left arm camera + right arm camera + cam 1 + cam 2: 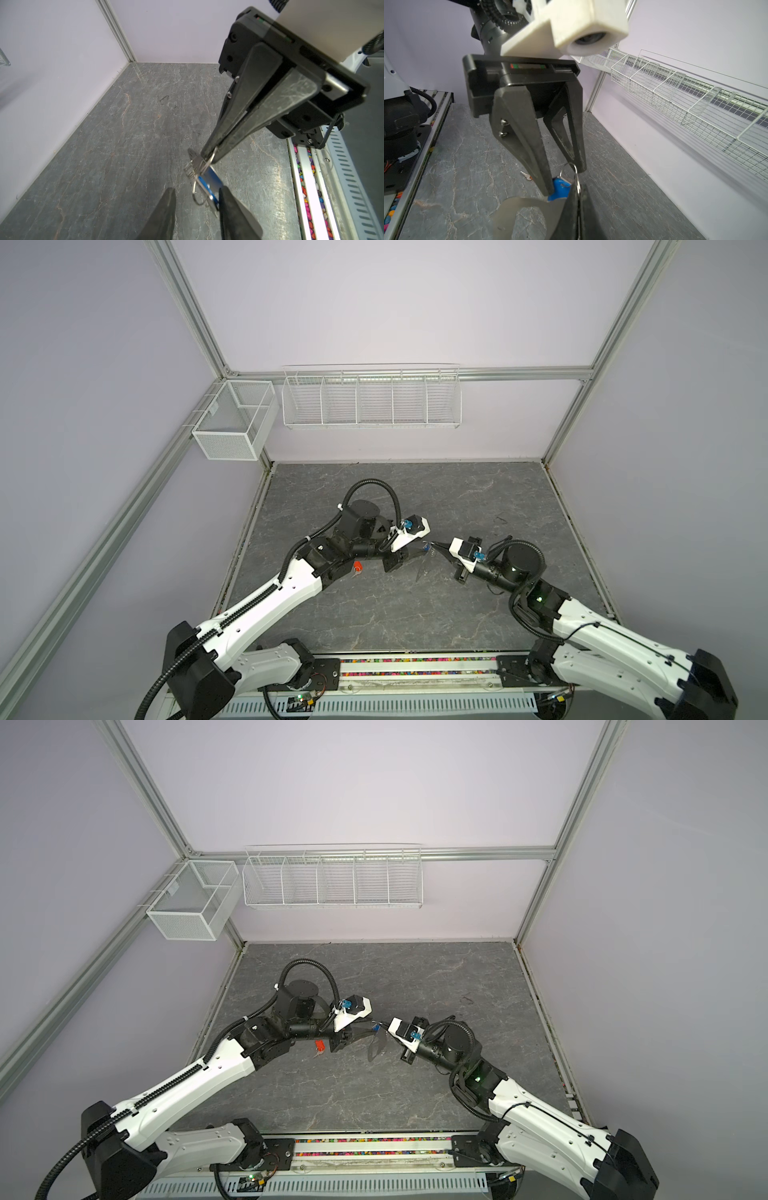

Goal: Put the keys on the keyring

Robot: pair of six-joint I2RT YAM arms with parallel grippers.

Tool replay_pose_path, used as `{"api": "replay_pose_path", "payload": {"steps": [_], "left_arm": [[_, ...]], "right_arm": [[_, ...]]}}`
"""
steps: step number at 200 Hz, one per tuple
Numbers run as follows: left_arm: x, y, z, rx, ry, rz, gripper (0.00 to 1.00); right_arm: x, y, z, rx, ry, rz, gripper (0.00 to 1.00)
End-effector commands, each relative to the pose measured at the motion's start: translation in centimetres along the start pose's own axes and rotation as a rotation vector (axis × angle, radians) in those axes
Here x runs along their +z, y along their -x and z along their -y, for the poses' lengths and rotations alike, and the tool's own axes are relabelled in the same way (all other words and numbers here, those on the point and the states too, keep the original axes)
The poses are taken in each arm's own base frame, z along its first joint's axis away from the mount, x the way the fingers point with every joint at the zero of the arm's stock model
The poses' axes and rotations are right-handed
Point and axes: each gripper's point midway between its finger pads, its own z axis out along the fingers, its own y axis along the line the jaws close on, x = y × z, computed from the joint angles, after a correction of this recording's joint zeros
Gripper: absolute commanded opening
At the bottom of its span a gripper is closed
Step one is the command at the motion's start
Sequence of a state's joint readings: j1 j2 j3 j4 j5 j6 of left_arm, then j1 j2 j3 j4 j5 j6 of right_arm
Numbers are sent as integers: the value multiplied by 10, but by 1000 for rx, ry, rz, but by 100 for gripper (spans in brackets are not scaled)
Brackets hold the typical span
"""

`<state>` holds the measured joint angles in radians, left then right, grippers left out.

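Observation:
My right gripper (578, 187) is shut on a silver ring of the keyring (527, 209), held above the table's middle. The flat grey holder (420, 570) hangs down from that ring. The blue-tagged key (208, 182) hangs at the row of rings, between the fingers of my left gripper (197, 189). That gripper is open: one finger touches the blue tag (560, 188) and the other stands well apart from it. The orange-tagged key (357, 566) lies flat on the table beside my left arm, and shows small in the right wrist view (526, 176).
The grey stone table (374, 614) is walled on three sides. A white wire rack (370, 400) hangs on the back wall and a mesh basket (232, 423) on the left wall. A channel of coloured beads (415, 668) runs along the front rail between the arm bases.

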<state>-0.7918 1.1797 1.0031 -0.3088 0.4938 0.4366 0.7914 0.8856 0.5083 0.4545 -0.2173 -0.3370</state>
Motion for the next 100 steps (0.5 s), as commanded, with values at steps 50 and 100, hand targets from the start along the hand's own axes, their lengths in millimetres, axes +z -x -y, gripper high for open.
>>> {"api": "replay_pose_path", "payload": {"steps": [50,100], "left_arm": [[4,7,-14,-101,78,98,31],[15,7,-10,-110,68,108,29]], "right_arm": [[-2,18,19,51,-85,55,7],[0,19,30,94,-140,62,7]]}}
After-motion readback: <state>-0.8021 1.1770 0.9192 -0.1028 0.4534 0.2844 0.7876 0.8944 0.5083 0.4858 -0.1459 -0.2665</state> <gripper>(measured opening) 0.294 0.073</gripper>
